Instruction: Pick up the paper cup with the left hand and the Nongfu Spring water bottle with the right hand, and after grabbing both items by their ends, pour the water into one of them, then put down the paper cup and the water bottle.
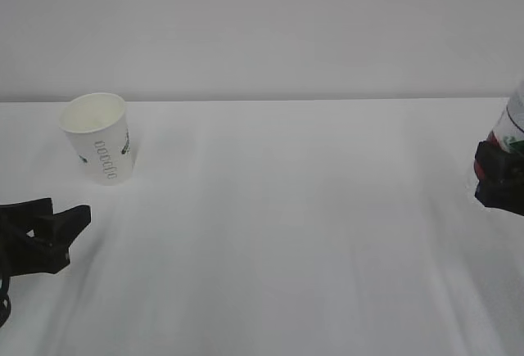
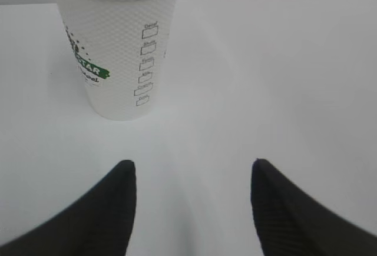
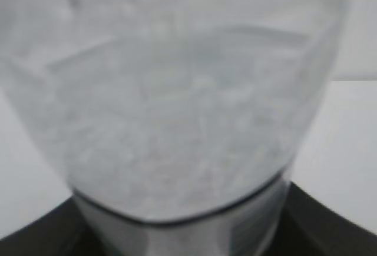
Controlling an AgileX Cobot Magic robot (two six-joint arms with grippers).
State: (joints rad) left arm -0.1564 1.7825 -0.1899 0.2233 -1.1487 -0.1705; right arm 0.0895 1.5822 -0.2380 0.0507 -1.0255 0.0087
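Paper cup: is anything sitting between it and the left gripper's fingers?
Nothing visible. The paper cup stands upright ahead of the left gripper, slightly off toward its left finger, with only bare white table between them. The fingers are open and hold nothing.

White paper cup [image 2: 115, 44], green print; clear bottle [image 1: 512, 123], red label.

The paper cup [image 2: 118, 50] is showing a matt white wall with a fine dimpled texture. The bottle [image 3: 177, 103] is looking like clear, glossy plastic. The table [image 1: 311, 225] is appearing smooth, matt white.
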